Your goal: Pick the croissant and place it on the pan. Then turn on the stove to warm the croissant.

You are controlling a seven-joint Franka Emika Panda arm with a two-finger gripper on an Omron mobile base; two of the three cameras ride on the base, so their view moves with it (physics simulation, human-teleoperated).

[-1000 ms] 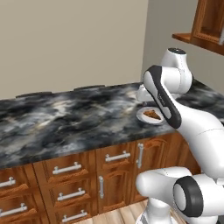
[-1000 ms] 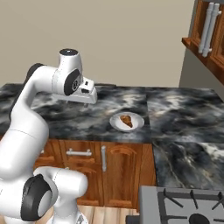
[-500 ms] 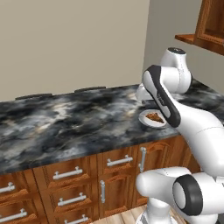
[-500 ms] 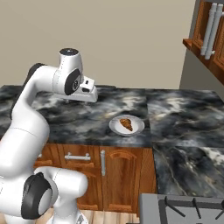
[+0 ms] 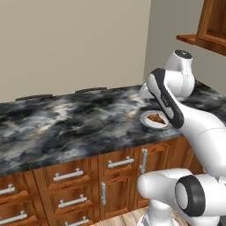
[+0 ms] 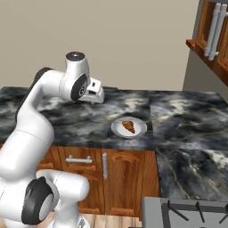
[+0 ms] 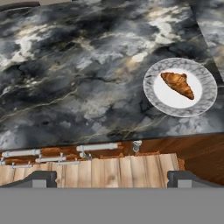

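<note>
The gripper (image 7: 112, 177) hangs spread wide with nothing between its two dark fingertips (image 7: 40, 178), which sit far apart at the bottom of the hand view. From the right base view, the hand (image 6: 94, 92) is held high above the dark marbled bench (image 6: 178, 120), well apart from everything on it.

Below and ahead of the gripper, the croissant (image 7: 177, 84) lies on a round white plate (image 7: 205, 103) with a grey rim (the pastry rests slightly off the plate's middle, untouched). The plate sits near the bench's front edge, above the wooden cabinet doors (image 6: 124, 178) with their silver handles. In the right base view, the croissant (image 6: 128, 126) and plate (image 6: 116, 130) are to the right of the hand; in the left base view, the croissant (image 5: 155, 118) shows just beside the white arm's forearm (image 5: 165, 99).

A corner of the stove (image 6: 187, 213), grey with dark grates, shows at the lower right of the right base view, well apart from the plate. Wooden wall cupboards (image 6: 213, 40) hang above the bench's right end.
</note>
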